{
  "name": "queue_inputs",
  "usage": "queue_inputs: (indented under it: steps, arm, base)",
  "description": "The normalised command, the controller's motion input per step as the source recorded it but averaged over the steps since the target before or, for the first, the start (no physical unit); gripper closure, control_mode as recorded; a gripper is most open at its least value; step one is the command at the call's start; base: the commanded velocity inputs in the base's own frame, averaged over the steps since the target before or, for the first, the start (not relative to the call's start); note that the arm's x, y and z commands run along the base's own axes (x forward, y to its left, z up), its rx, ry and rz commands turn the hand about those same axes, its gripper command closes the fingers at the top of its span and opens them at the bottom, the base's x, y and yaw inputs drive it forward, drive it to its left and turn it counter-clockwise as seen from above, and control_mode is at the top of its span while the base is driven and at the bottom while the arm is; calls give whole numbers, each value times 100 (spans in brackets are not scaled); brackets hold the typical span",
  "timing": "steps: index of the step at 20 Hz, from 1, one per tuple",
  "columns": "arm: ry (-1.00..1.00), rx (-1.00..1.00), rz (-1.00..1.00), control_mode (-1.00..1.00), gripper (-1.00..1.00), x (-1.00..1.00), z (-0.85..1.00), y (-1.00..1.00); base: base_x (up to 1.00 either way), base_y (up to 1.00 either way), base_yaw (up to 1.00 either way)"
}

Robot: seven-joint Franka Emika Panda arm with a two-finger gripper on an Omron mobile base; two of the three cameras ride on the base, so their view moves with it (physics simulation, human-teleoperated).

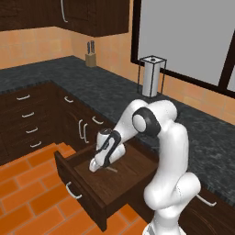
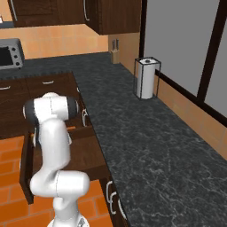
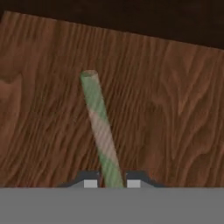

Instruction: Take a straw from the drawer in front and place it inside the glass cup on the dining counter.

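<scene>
**Grasp closed on the straw inside the open drawer**

In the hand view the two dark fingers [image 3: 90, 180] are seen drawn in almost fully, one on each side of the straw [image 3: 100, 131], which passes between them and is pinched at its near end. The straw, banded green and pale tan, lies flat on the wooden floor of the drawer [image 3: 175, 109] and runs away from the hand at a slight slant. In the left base view the gripper [image 1: 95, 166] is shown lowered into the drawer [image 1: 80, 183], which stands pulled well out from the dark cabinets, with the free end of the straw [image 1: 111, 170] visible just beside the hand.

The step in hand is judged to be the lift. Since the grip sits near one end, the long free part is expected to droop or swivel; a straight, slow rise is therefore advised, with the hand kept level until the straw is clear of the drawer front and its curved silver handle [image 1: 73, 191]. Beyond the drawer lies the black speckled counter [image 1: 202, 137], carrying a paper-towel holder [image 1: 151, 75] and, farther back, a knife block [image 1: 91, 56].
</scene>
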Motion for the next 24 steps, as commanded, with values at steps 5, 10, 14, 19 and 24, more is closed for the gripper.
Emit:
queue_inputs:
  steps: [5, 10, 14, 19, 24]
  arm:
    - [-1, 26, 0, -100, 100, -26, 100, -1]
    - [0, 25, -1, -100, 100, 8, 100, 0]
    - [0, 21, -5, -100, 100, 29, 100, 0]
    - [0, 17, -5, -100, 100, 17, 100, 0]
    - [1, 14, -5, -100, 100, 2, 100, 0]
  base:
    - [0, 0, 0]
    - [0, 0, 0]
    - [0, 0, 0]
    - [0, 0, 0]
    - [0, 0, 0]
